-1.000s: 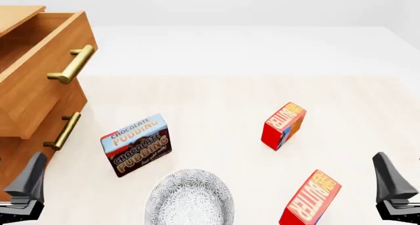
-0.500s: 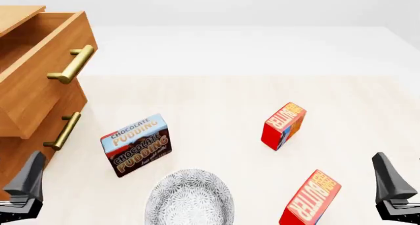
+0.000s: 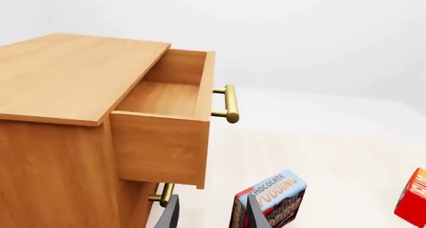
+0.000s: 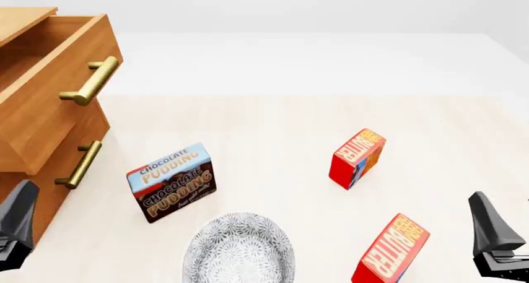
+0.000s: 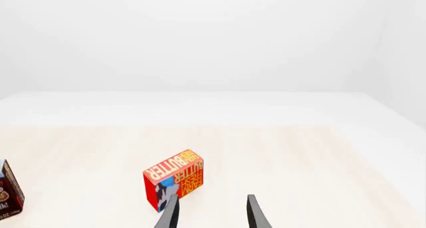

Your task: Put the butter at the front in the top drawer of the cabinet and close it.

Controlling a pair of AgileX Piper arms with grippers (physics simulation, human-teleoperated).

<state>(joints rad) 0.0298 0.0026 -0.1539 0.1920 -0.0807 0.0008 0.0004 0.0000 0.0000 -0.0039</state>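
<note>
The butter (image 4: 391,249) stands nearest the table's front edge, a red carton with an orange lettered face. Its twin carton (image 4: 358,158) stands farther back and also shows in the right wrist view (image 5: 173,185). The cabinet (image 4: 33,171) is at the far left, and its top drawer (image 4: 51,94) is pulled open with its brass handle (image 4: 89,82) facing out. In the left wrist view the drawer (image 3: 169,118) looks empty. My left gripper (image 4: 17,230) is open and empty beside the cabinet's lower front. My right gripper (image 4: 492,239) is open and empty to the right of the butter.
A brown-and-blue Chocolate Pudding box (image 4: 172,181) stands between the cabinet and the cartons. A patterned grey bowl (image 4: 239,249) sits at the front middle. A lower drawer handle (image 4: 80,165) juts out below the open drawer.
My left gripper has shifted left toward the cabinet. The right gripper and the objects have not moved.
</note>
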